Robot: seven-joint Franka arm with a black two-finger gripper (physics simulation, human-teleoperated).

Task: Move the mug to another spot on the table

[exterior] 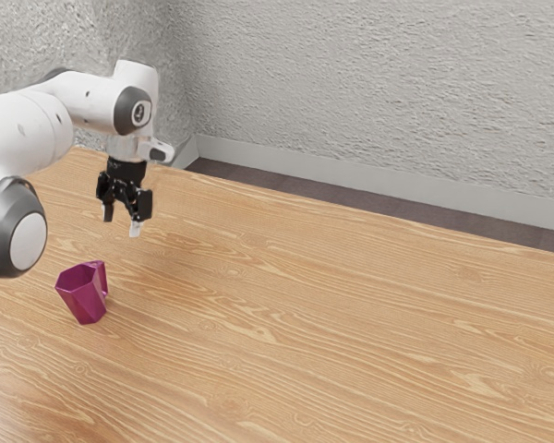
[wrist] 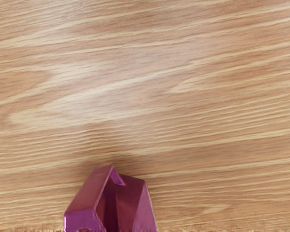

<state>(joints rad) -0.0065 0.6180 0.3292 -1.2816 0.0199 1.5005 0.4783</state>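
Gripper (exterior: 122,220) released, fingers spread, nothing between them. Purple mug (exterior: 83,292) sits on table (exterior: 351,314), below the gripper, not touching it.

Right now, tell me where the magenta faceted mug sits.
The magenta faceted mug sits on the wooden table at the exterior view's lower left, below the open black gripper.

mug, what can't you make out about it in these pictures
Wrist view: the mug is cut off by the picture's edge, so most of its body is missing.
Exterior view: its far side is hidden by its own body; a handle cannot be confirmed.
Exterior view: the arm is cut off at the left edge, base unseen.
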